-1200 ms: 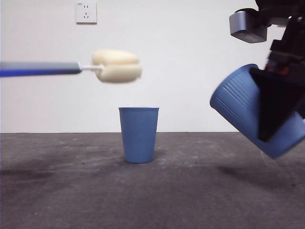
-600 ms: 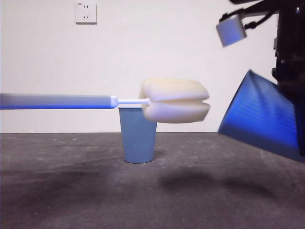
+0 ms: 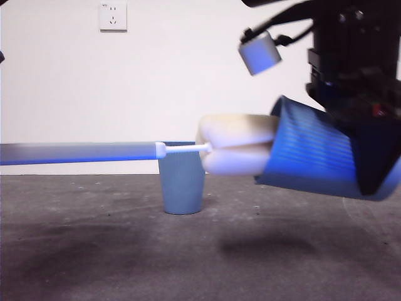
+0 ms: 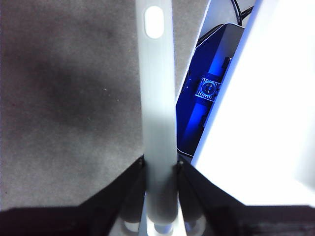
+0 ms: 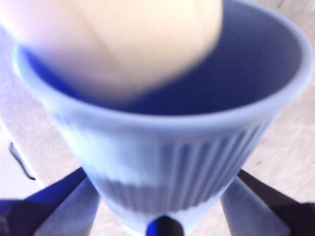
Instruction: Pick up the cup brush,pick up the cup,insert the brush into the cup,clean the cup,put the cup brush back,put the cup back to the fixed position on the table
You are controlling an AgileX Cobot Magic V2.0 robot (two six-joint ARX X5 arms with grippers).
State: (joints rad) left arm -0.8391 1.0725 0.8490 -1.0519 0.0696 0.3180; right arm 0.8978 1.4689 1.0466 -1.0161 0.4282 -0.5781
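Note:
My left gripper point(image 4: 158, 169) is shut on the grey handle of the cup brush point(image 4: 157, 98), which reaches level across the front view point(image 3: 81, 153) from the left. Its cream-yellow sponge head point(image 3: 238, 152) stands at the mouth of the blue ribbed cup point(image 3: 313, 153). My right gripper point(image 5: 160, 216) is shut on that cup point(image 5: 167, 167) and holds it tilted on its side above the table point(image 3: 94, 251), mouth toward the brush. In the right wrist view the sponge point(image 5: 118, 39) fills much of the cup's opening.
A second blue cup point(image 3: 182, 182) stands upright on the table behind the brush. A white wall with a socket point(image 3: 113, 17) lies behind. The right arm and its wrist camera point(image 3: 260, 53) hang dark at the upper right.
The brush has moved right and down, its sponge reaching the cup's mouth. The right gripper has swung the cup left and turned it closer to level.

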